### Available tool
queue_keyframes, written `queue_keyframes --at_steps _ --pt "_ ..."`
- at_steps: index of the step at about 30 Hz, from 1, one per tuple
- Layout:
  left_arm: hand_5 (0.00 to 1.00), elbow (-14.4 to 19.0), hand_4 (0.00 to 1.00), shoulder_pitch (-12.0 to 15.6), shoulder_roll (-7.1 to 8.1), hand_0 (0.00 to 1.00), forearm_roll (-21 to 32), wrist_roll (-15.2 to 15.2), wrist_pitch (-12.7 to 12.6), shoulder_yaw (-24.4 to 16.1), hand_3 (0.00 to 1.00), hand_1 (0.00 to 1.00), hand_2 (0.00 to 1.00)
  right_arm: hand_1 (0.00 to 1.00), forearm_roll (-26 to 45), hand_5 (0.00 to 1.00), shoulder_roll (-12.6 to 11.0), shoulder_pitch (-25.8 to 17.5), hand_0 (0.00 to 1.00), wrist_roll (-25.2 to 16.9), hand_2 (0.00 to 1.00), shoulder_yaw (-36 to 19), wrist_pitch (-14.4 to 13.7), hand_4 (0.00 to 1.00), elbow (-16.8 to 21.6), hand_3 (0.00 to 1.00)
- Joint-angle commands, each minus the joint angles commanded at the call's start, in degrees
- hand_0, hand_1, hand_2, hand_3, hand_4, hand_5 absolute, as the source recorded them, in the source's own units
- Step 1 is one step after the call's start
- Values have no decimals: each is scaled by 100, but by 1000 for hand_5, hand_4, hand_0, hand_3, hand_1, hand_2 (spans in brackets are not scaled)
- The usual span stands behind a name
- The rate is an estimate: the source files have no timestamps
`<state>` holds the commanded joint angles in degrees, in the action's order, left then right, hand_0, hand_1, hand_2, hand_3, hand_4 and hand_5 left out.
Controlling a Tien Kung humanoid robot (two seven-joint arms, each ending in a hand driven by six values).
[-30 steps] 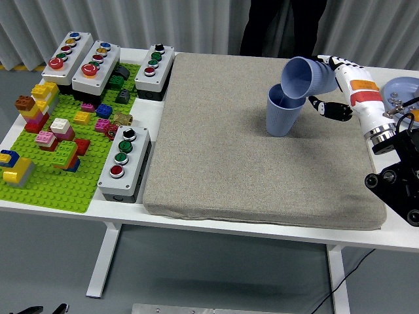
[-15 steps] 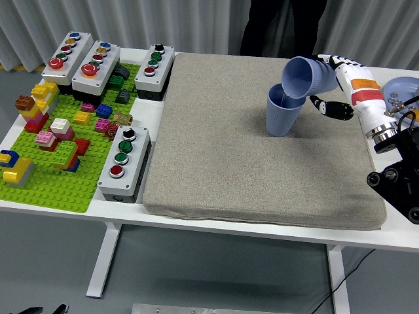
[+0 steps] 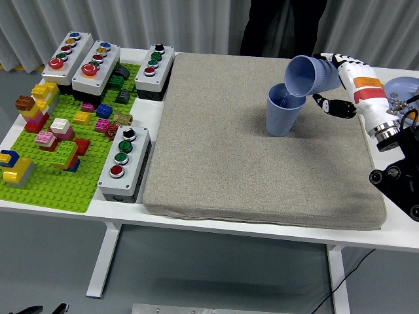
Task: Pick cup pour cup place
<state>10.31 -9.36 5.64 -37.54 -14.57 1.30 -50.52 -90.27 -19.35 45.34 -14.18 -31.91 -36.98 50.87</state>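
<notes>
Right hand (image 3: 335,72): fingers wrapped round the tilted blue cup (image 3: 310,74).
Tilted cup: mouth down-left, over the standing cup (image 3: 283,112).
Standing cup: upright on the grey mat (image 3: 216,144).

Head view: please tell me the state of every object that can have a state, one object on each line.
Tilted blue plastic cup: held by the right robot hand, mouth tipped over the other cup.
Upright blue plastic cup: standing on the grey fabric mat, open.
Right robot hand: shut on the tilted cup.
Green brick baseplate: flat, bricks attached.
</notes>
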Motion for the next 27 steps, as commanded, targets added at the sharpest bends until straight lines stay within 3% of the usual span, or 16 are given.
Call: queue_keyframes --at_steps 27 --pt "948 0 517 -16 1 779 32 4 2 19 751 797 844 632 -322 152 -56 112 754 77 532 156 0 615 -37 568"
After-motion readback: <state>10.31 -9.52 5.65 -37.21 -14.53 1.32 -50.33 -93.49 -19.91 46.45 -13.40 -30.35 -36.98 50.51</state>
